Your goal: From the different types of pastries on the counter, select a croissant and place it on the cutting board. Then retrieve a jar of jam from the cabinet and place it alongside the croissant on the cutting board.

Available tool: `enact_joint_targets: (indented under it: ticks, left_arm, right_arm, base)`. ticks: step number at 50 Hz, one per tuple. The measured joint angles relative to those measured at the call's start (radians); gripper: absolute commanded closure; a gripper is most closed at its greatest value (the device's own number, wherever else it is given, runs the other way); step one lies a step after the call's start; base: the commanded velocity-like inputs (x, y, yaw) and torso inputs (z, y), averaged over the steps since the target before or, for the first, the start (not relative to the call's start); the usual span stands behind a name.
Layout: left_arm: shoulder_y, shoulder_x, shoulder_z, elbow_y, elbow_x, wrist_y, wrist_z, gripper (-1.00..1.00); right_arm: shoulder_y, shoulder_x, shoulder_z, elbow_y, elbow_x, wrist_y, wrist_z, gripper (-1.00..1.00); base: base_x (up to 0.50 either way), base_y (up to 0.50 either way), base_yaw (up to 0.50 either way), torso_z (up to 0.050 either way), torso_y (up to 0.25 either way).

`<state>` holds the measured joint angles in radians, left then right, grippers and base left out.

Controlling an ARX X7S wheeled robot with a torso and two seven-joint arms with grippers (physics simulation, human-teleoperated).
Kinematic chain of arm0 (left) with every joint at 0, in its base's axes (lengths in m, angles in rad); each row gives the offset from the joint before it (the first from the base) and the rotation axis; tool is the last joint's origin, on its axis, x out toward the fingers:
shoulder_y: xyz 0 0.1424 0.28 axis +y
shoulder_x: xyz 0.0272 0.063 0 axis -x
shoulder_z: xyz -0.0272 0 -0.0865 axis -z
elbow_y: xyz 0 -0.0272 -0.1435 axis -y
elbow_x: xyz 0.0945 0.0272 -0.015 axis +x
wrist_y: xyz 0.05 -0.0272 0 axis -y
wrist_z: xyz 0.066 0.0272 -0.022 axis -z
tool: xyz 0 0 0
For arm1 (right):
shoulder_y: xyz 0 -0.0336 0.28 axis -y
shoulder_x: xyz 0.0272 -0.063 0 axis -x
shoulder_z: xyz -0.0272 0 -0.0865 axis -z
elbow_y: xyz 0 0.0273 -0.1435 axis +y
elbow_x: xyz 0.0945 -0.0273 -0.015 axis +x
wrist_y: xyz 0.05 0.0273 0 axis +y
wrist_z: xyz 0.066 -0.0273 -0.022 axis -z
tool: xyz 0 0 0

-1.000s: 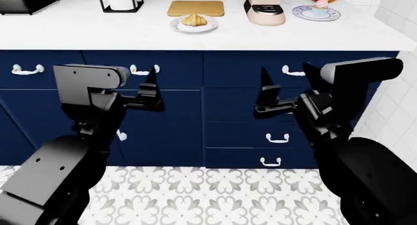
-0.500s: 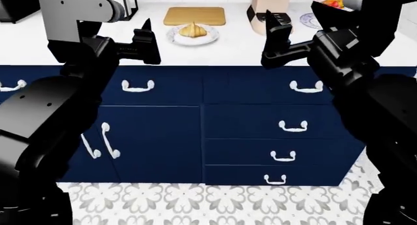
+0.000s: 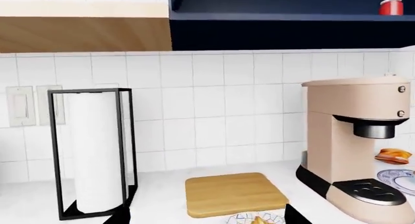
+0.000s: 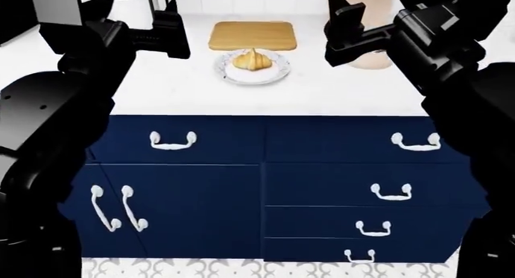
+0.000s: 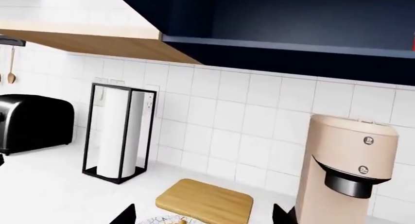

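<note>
The croissant (image 4: 252, 60) lies on a small white patterned plate (image 4: 274, 74) on the white counter (image 4: 193, 91). Just behind the plate lies the wooden cutting board (image 4: 252, 35), with nothing on it. My left gripper (image 4: 175, 31) hangs over the counter left of the plate, and my right gripper (image 4: 342, 31) is to its right. Both are open and hold nothing. In the left wrist view the left gripper (image 3: 206, 219) brackets the plate and the croissant (image 3: 259, 220). The jar of jam (image 3: 391, 6) stands on the open navy cabinet shelf high above.
A beige coffee machine (image 3: 350, 136) stands right of the board, close by my right gripper. Beyond it an orange-brown pastry (image 3: 393, 156) sits by a blue-patterned plate (image 3: 399, 178). A paper-towel holder (image 5: 120, 136) and a black toaster (image 5: 32, 122) stand to the left. Navy drawers (image 4: 338, 187) front the counter.
Both arms have risen from in front of the drawers to above the counter. The head view has moved up and closer to the counter. Both grippers stay open.
</note>
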<state>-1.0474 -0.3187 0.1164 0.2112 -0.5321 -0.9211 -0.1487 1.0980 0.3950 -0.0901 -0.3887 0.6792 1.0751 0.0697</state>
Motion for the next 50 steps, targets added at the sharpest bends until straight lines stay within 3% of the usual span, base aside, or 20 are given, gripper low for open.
enact_joint_targets:
  ticks: [28,41,50]
  left_arm:
    - [-0.076,-0.030,0.031,0.001,-0.041,-0.095,0.024,-1.00]
    - [-0.223,-0.071,0.040,-0.050,-0.112,-0.270,0.067,-1.00]
    - [-0.310,-0.073,-0.028,-0.034,-0.206,-0.454,0.055,-1.00]
  right_arm:
    - [0.051,0.019,-0.025,0.061,-0.001,-0.002,-0.025,-1.00]
    - [0.295,-0.042,-0.158,0.516,-0.087,-0.083,-0.185,-1.00]
    - [0.474,-0.071,-0.240,0.826,-0.147,-0.125,-0.296,-1.00]
  base:
    - [0.49,0.12,0.00,0.000,0.001]
    - [0.50,0.14,0.00,0.000,0.001]
    - [0.50,0.05,0.00,0.000,0.001]
